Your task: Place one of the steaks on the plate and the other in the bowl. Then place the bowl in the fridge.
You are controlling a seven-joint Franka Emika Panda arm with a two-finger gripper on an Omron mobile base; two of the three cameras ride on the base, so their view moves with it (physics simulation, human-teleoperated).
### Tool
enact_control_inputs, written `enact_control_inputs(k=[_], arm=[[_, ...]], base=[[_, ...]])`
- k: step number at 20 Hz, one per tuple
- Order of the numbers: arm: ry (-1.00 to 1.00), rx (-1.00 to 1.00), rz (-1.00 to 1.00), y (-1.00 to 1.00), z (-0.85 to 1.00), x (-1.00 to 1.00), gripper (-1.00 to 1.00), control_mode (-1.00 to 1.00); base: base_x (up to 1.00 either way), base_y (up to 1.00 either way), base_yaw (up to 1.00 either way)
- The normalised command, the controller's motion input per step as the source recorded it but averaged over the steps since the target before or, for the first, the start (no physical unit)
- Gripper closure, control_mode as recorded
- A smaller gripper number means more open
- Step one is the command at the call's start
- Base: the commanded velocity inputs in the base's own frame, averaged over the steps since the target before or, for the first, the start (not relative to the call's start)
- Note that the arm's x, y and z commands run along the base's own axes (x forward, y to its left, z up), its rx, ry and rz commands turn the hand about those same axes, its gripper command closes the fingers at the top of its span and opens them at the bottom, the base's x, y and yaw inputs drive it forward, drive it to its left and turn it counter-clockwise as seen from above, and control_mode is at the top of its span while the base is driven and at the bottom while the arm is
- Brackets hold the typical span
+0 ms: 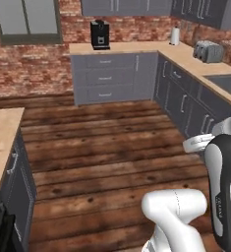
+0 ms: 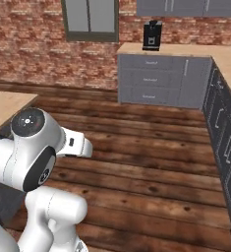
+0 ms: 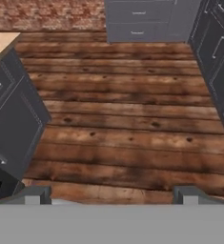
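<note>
The steaks, the plate, the bowl and the fridge are out of view. In the hand view my gripper (image 3: 114, 195) is open, its two dark fingertips (image 3: 35, 195) far apart at the bottom with nothing between them. It looks down over bare wooden floor (image 3: 127, 119). The white arm (image 1: 220, 187) rises at the lower right of the left base view and at the lower left (image 2: 33, 162) of the right base view.
A wood-topped island counter (image 1: 1, 133) with dark cabinet fronts (image 3: 13, 119) stands to the left. Grey cabinets (image 1: 112, 78) line the back and right walls, carrying a black coffee machine (image 1: 100, 34), a paper towel roll (image 1: 175, 35) and a toaster (image 1: 208, 50). Wide floor (image 1: 102, 157) lies between.
</note>
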Motion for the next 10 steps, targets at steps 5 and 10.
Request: enact_control_inputs(k=[5, 10], arm=[[0.0, 0.0, 0.0, 0.0, 0.0, 0.0, -1.0, 1.0], [0.0, 0.0, 0.0, 0.0, 0.0, 0.0, -1.0, 1.0]], base=[[0.38, -0.04, 0.29], [0.49, -0.04, 0.3]])
